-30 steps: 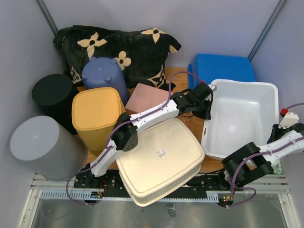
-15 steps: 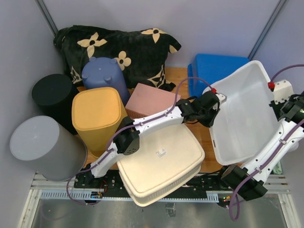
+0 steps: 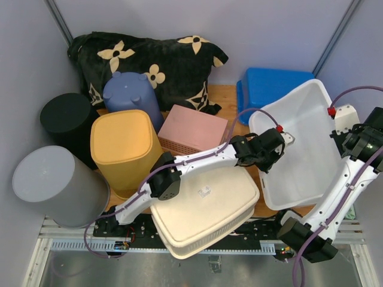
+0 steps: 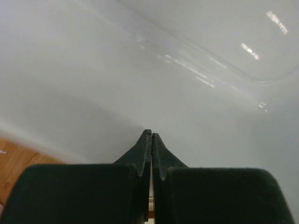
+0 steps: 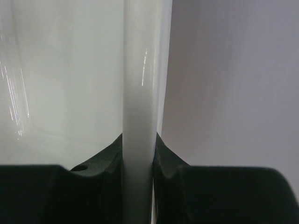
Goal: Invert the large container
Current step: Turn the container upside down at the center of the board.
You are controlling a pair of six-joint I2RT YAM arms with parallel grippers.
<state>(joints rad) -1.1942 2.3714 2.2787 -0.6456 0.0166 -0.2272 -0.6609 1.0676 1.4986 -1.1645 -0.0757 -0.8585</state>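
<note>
- The large container (image 3: 308, 128) is a white, glossy plastic tub. It is rectangular, with rounded corners and a thick rolled rim (image 5: 138, 70).
- It sits at 3 o'clock in the top view, tipped up on edge, with its open side turned toward 9 o'clock and upward.
- Its 3 o'clock side is raised, and its lower edge is down at about 9 o'clock.
- The right tool (image 3: 352, 142) clamps the raised rim, with one finger on each side of the wall.
- The left tool (image 4: 152, 138) is closed with nothing between its jaws. Its tips are right at the container's white wall on the 9 o'clock side, and I cannot tell whether they touch.
- An upturned cream tub (image 3: 203, 203) lies just beside the container at 8 o'clock.
- A blue bin (image 3: 272, 86) stands at 11 o'clock and a pink box (image 3: 191, 128) at 9 o'clock.
</note>
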